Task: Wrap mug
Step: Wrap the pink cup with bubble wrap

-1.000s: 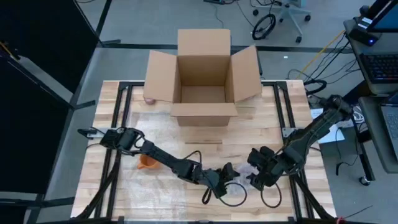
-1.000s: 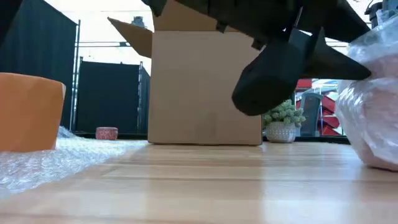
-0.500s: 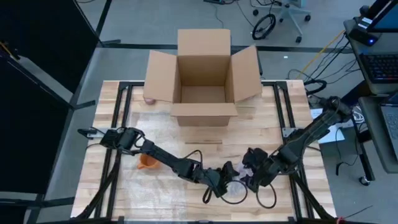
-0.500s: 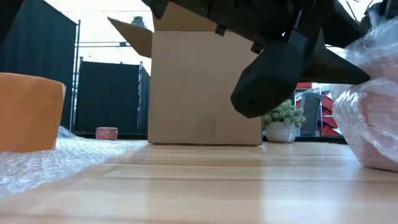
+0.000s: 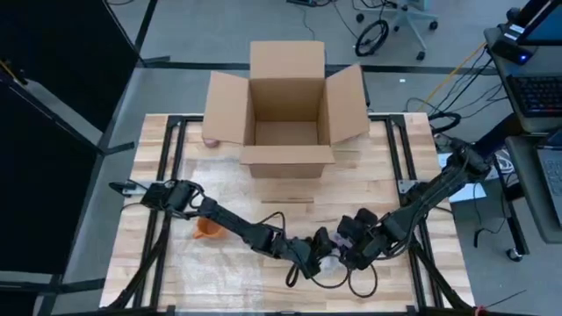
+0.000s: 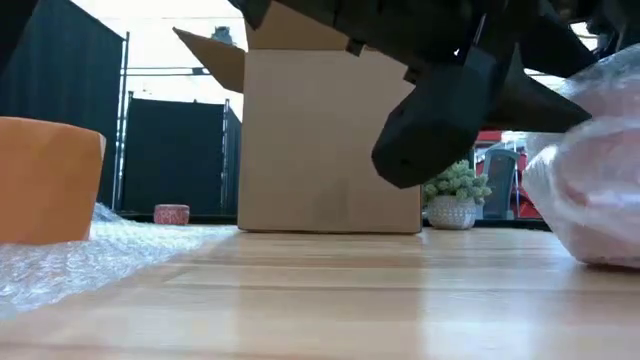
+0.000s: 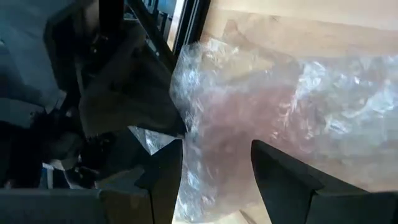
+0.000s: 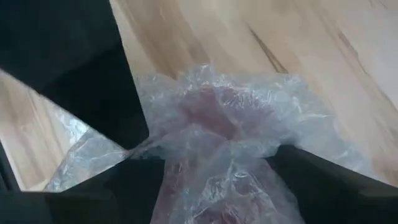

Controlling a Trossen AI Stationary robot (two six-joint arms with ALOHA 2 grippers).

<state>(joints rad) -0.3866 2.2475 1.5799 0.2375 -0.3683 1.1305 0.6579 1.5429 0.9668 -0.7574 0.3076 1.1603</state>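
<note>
A pink mug bundled in clear bubble wrap (image 5: 333,262) rests on the table near its front edge; it also shows at the right of the low view (image 6: 590,200). My left gripper (image 5: 317,255) reaches it from the table's left, and the bundle (image 7: 236,124) fills the gap between its fingers. My right gripper (image 5: 350,249) comes from the right, with gathered wrap (image 8: 217,143) between its fingers. An orange mug (image 5: 209,227) stands on a flat bubble wrap sheet (image 5: 237,263) at the left. My left gripper has the wrapped mug's body between its two fingers (image 7: 163,177), one on each side, coming roughly level from the table's left. The bundle's underside rests on the table. My right gripper holds bunched folds of wrap at the bundle's right side (image 8: 214,171) between its fingers (image 8: 323,177), slanting down from the right; how many layers does not show.
An open cardboard box (image 5: 285,110) stands at the far middle, flaps spread. A small pink roll (image 5: 211,140) lies left of the box. Bare wood lies between the box and the grippers.
My right gripper has moved toward the table's left, closing in on my left gripper, and the wrapped bundle has shifted slightly leftward with it while staying on the table.
</note>
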